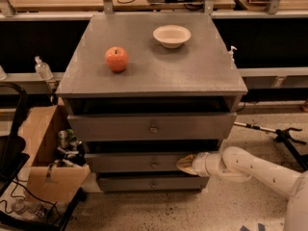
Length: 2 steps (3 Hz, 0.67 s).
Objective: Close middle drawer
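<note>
The grey cabinet point(154, 76) has three drawers. The middle drawer point(139, 162) is a low grey front with a small round knob, and it is still partly open. My gripper point(184, 163) is at the end of the white arm that comes in from the lower right. Its tip rests against the right part of the middle drawer's front. The top drawer point(151, 127) stands slightly out, with a dark gap above it.
A red apple point(117, 59) and a white bowl point(172, 35) sit on the cabinet top. An open cardboard box point(48, 153) with clutter stands left of the cabinet. A black stand point(279, 134) lies on the floor at right. A workbench runs behind.
</note>
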Each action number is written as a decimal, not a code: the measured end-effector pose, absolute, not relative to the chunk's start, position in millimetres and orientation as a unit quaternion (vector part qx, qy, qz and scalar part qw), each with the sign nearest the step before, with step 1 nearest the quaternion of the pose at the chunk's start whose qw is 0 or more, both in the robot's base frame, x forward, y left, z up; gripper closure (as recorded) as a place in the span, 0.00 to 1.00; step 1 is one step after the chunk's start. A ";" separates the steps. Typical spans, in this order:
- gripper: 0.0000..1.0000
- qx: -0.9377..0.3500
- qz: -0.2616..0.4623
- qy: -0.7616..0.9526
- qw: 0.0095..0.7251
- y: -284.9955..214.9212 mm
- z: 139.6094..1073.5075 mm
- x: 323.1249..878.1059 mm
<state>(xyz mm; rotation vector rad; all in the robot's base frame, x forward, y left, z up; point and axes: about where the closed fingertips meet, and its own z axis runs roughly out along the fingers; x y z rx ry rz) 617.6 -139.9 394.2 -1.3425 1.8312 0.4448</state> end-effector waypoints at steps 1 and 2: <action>1.00 -0.530 0.174 0.722 0.409 -140.3 395.8 623.0; 1.00 -0.526 0.174 0.722 0.413 -142.2 397.1 625.3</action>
